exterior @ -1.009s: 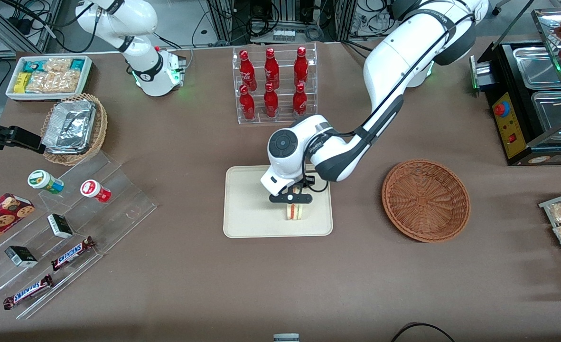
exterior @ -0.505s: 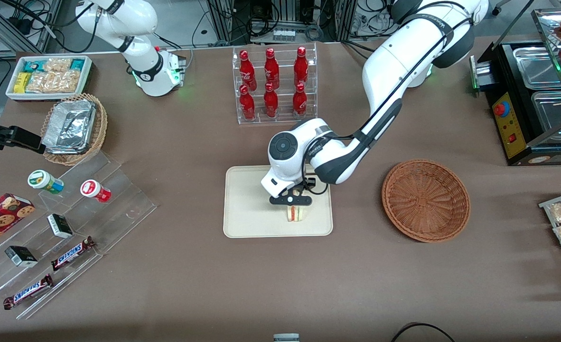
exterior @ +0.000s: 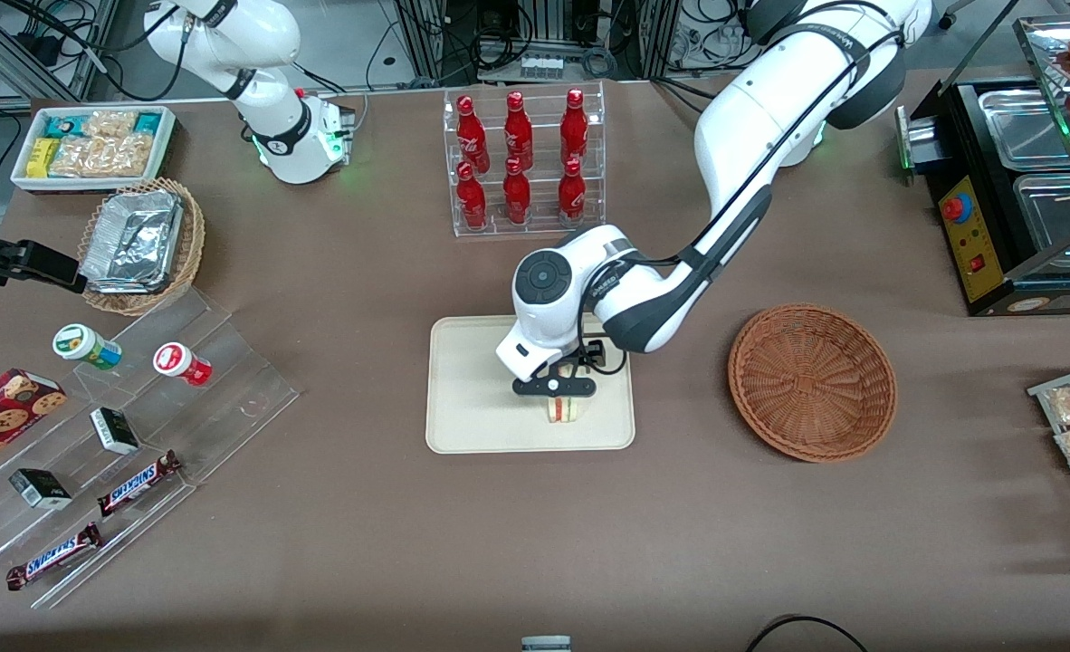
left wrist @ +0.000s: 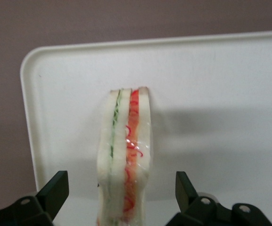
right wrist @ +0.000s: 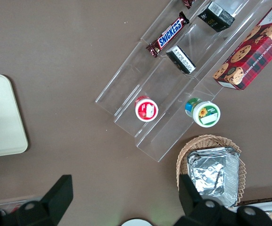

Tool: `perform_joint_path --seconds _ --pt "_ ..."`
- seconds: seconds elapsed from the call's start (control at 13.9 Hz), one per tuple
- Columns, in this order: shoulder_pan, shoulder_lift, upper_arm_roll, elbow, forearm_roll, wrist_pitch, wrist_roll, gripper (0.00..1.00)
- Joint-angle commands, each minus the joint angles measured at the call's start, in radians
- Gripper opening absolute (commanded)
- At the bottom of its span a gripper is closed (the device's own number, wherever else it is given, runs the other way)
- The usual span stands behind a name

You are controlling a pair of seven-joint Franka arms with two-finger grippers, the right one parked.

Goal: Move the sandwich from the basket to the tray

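Since a second ago the gripper (exterior: 555,388) has lifted slightly, its fingers (left wrist: 55,188) spread clear of the sandwich (exterior: 565,408), which stands on the tray (exterior: 472,426); the basket (exterior: 812,381) is empty, so placement looks done.

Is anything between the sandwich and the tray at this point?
No. The sandwich stands on its edge on the tray, with nothing visible under or around it. The gripper hangs just above with fingers open, clear of the bread on both sides.
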Motion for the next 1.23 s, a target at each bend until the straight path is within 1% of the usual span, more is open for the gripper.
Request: perform_joint_path --seconds 0.0,0.14,0.29,0.43,0.65,0.86,1.08,1.15 --pt "0.094 -0.076 -0.020 -0.009 -0.017 -0.079 0.010 1.00" --pt "0.144 -0.115 -0.027 -0.012 -0.051 -0.114 0.027 1.00" --pt "0.207 -0.156 -0.027 -0.050 -0.083 -0.121 0.092 1.00" --pt "0.287 -0.224 -0.027 -0.120 -0.118 -0.121 0.169 1.00" --pt "0.400 -0.323 -0.027 -0.226 -0.152 -0.130 0.302 1.00" --pt "0.496 -0.418 -0.027 -0.289 -0.186 -0.182 0.453 1.00" --pt "0.560 -0.520 -0.015 -0.306 -0.250 -0.277 0.606 1.00" --pt "0.548 -0.558 0.029 -0.308 -0.293 -0.312 0.657 1.00"
